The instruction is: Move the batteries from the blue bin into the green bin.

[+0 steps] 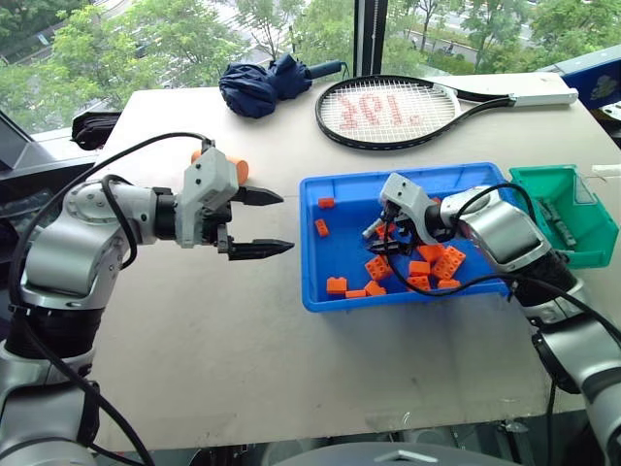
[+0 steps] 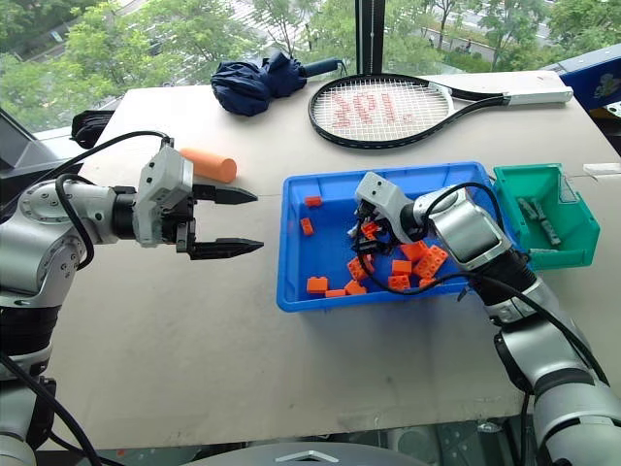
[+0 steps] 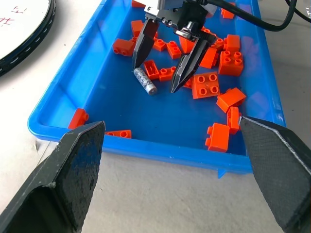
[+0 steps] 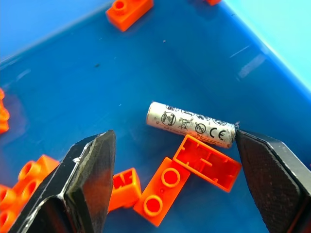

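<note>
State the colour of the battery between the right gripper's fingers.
Silver-grey battery with black printed symbols; right wrist view.

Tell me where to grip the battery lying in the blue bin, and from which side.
Grip the battery across its middle, coming from above with one finger on each long side. It lies flat on the floor of the blue bin, and an orange brick crowds one side, so that finger probably needs to slip between them. The open right gripper already hangs over it.
</note>
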You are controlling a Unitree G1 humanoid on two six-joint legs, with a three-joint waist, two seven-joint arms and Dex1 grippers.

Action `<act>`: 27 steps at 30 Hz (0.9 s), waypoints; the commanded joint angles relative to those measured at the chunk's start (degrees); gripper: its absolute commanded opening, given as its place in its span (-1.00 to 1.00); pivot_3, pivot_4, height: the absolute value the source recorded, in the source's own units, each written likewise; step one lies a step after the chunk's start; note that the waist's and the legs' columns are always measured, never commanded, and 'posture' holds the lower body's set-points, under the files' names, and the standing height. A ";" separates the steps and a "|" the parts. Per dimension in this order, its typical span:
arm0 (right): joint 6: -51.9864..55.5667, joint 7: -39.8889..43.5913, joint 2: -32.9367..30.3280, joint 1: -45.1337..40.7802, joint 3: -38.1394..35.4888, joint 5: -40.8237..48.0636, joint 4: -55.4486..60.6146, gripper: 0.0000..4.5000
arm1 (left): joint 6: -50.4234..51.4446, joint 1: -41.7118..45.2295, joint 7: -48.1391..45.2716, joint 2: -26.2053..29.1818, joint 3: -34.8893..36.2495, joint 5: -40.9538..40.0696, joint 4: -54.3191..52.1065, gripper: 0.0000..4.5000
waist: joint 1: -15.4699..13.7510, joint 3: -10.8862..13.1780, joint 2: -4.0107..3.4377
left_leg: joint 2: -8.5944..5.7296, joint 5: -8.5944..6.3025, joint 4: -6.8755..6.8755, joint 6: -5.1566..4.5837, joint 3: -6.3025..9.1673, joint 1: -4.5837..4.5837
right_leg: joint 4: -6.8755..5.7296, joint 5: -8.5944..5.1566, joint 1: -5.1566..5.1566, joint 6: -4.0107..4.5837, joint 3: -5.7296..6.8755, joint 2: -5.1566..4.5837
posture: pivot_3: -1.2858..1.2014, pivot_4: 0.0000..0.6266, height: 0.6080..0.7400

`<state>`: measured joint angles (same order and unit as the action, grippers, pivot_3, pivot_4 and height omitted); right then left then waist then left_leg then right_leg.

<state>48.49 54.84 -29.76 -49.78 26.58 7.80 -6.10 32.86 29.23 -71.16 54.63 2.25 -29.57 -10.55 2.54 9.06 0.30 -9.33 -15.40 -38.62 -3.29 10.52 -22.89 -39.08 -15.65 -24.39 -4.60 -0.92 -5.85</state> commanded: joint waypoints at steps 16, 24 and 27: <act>-22.41 9.91 4.11 -8.50 3.27 -9.99 -20.56 0.73 | 2.08 0.16 1.85 1.10 3.41 -3.21 -4.37 1.00 | 0.02 -0.01 0.02 | 0.00 0.00 -0.02 0.01 0.00 0.00 | 0.01 0.00 0.00 0.00 0.01 0.00 | 0.03 -0.52 1.00; -20.80 14.48 4.65 -8.49 3.44 -10.68 -21.73 -0.46 | 2.57 -0.25 2.02 1.05 3.89 -3.19 -4.89 1.00 | 0.03 -0.01 0.02 | 0.00 0.01 -0.02 0.01 0.01 0.01 | 0.00 0.00 0.01 0.00 0.01 0.01 | 0.03 -0.52 1.00; -19.81 14.96 4.35 -8.25 3.27 -10.93 -21.45 -0.99 | 2.56 -0.35 1.97 1.01 3.92 -3.11 -4.86 1.00 | 0.02 -0.02 0.02 | 0.00 0.01 -0.02 0.01 0.01 0.01 | -0.01 0.00 0.01 0.00 0.01 0.01 | 0.03 -0.52 1.00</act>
<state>27.60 69.11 -25.15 -57.87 30.28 -2.15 -27.55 35.72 28.84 -69.49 54.63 4.00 -31.80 -13.96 2.55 9.05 0.33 -9.33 -15.40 -38.64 -3.28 10.53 -22.88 -39.09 -15.65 -24.38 -4.59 -0.91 -5.84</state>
